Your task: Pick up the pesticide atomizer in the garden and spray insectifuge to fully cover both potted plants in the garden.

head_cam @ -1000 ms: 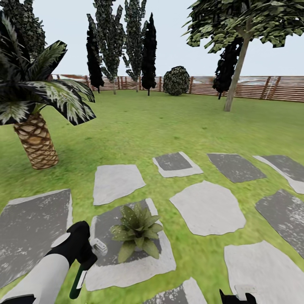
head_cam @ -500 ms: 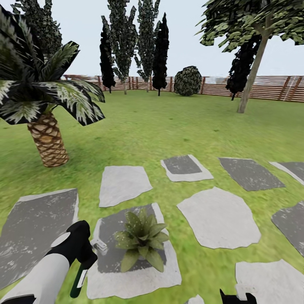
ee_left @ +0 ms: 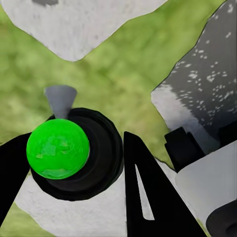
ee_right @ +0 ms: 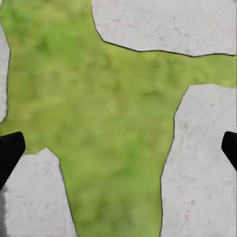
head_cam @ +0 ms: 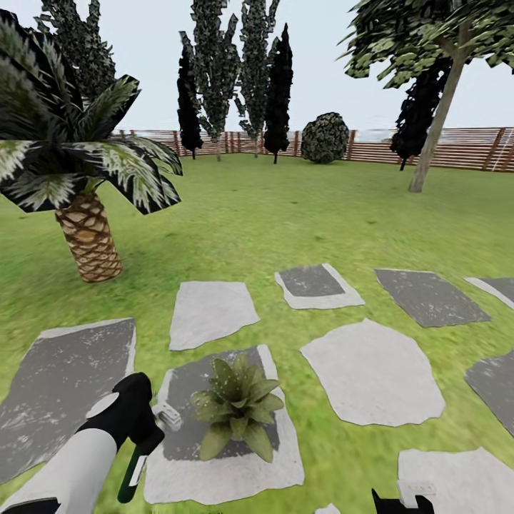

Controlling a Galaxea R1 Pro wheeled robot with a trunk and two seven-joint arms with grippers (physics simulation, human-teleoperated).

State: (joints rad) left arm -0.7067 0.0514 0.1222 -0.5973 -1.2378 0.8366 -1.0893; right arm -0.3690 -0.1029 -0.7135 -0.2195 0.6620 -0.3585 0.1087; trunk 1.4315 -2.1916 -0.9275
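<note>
Holding pesticide atomizer (head_cam: 132, 471), nozzle toward potted plant (head_cam: 235, 405)

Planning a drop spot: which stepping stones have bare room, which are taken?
Free: the pale stone beyond the potted plant and the big pale stone beside it. Crowded: the plant's stone, with the left gripper and atomizer at its edge.

Pale grey pot of the speckled green potted plant (head_cam: 235, 407) is hidden under its own leaves. Slim dark-green pesticide atomizer (head_cam: 130, 472), beside that plant: upper body covered by the black left gripper (head_cam: 146, 435). Black right gripper (head_cam: 401, 502) cut by frame bottom, jaw state unreadable there.
</note>
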